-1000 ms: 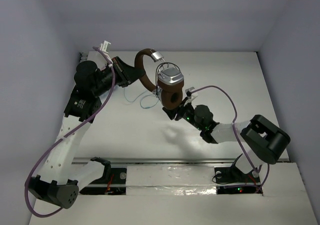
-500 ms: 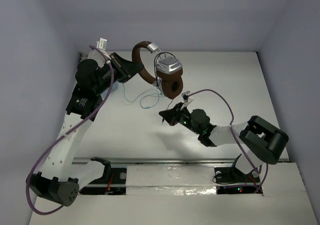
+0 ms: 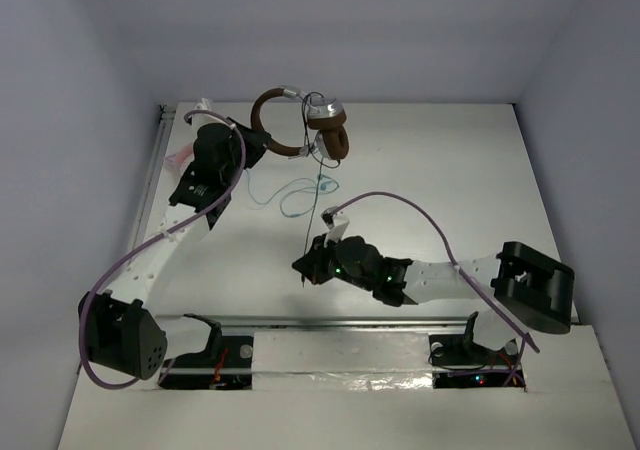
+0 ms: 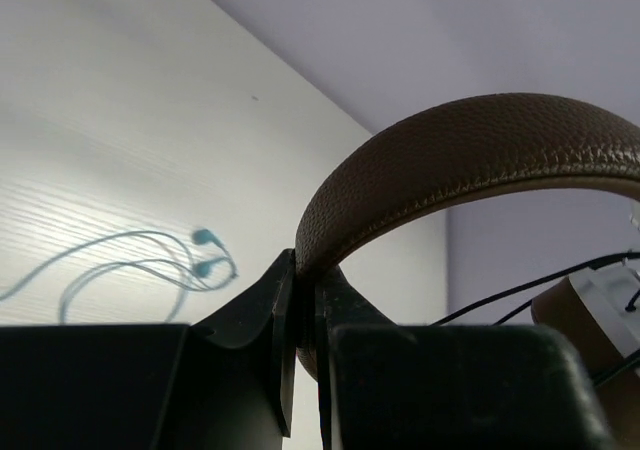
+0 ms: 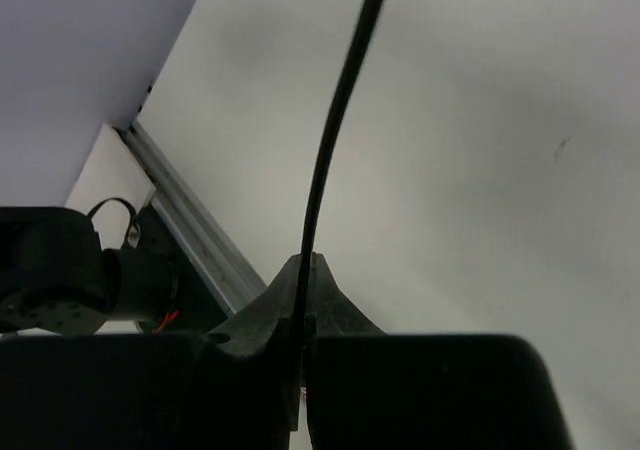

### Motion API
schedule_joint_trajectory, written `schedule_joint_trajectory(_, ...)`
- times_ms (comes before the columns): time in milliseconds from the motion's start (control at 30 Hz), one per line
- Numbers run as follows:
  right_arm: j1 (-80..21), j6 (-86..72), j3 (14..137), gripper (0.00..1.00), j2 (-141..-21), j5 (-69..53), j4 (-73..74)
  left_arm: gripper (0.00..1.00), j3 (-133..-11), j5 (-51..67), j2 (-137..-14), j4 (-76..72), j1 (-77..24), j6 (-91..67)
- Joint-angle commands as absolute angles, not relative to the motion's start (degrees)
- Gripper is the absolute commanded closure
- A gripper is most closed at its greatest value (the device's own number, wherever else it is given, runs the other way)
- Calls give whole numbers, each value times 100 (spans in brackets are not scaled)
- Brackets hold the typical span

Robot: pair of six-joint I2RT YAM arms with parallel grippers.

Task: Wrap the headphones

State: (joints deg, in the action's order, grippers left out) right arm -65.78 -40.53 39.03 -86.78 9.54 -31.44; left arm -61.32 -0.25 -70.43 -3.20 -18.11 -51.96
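The headphones (image 3: 328, 135) hang in the air near the back wall, brown headband (image 3: 268, 120) arching left, silver cup and brown pad to the right. My left gripper (image 3: 256, 147) is shut on the headband (image 4: 470, 145); in the left wrist view the band sits pinched between the fingertips of the gripper (image 4: 305, 270). The thin black cable (image 3: 313, 210) runs straight down from the cup to my right gripper (image 3: 303, 268), low over the table's middle. In the right wrist view the cable (image 5: 335, 120) passes between the fingertips of that shut gripper (image 5: 303, 265).
Thin teal earbuds (image 3: 290, 198) lie coiled on the white table under the cable, also visible as teal earbuds (image 4: 205, 260). A pink object (image 3: 180, 156) peeks out behind the left arm. A metal rail (image 3: 350, 322) runs along the near edge. Grey walls enclose three sides.
The left arm carried the headphones back and left toward the far wall. The right gripper shut on the cable and drew it toward the near left, pulling it straight.
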Motion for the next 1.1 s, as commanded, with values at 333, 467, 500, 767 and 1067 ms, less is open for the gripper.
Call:
schedule_joint_trajectory(333, -7374, -3789, 5597, 100, -7744, 801, -160, 100, -4572, -2347, -6496, -1309, -3005, -4535)
schedule_joint_trajectory(467, -7374, -3542, 5957, 100, -7559, 991, 245, 100, -3791, -2408, -6241, -1450, -3383, -4544)
schedule_joint_trajectory(500, -7374, -3498, 6020, 100, -7550, 1098, 307, 100, -3684, -2417, -6162, -1485, -3462, -4544)
schedule_joint_trajectory(767, -7111, -3366, 6109, 100, -7515, 2160, 71, 100, -3033, -2444, -5634, -1222, -4191, -4711)
schedule_joint_trajectory(1067, -6347, -3612, 5537, 100, -7154, 2259, -1151, 100, -2865, -2435, -5440, -967, -4710, -4860)
